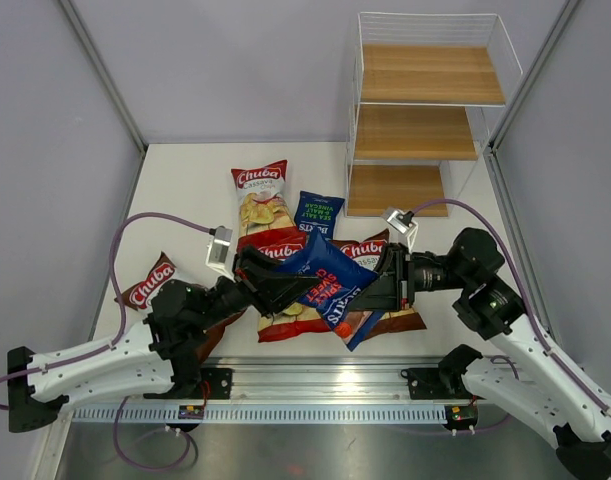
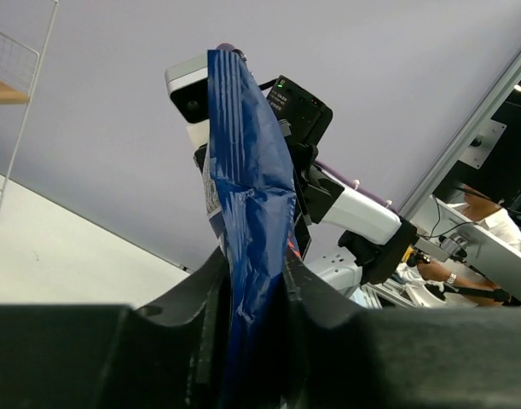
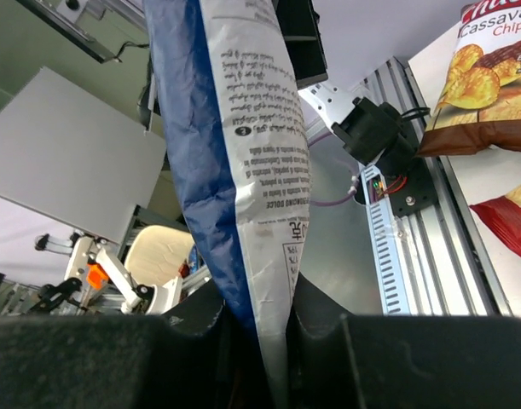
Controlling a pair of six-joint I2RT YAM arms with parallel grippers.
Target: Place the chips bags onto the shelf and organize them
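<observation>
While the left gripper (image 1: 290,287) and right gripper (image 1: 373,290) each pinch an end of one blue bag (image 1: 330,285), at its 9 and 3 o'clock, the shelf (image 1: 415,132) at 1 o'clock stands bare; other bags (image 1: 260,195) lie on the desk (image 1: 185,190), none placed yet.

White table (image 1: 185,190): scattered chips bags (image 1: 262,195), shelf (image 1: 415,132).

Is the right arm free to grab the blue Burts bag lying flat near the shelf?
Probably not: the right gripper is shut on the other blue bag, shared with the left gripper. The flat Burts bag itself looks mostly uncovered.
</observation>
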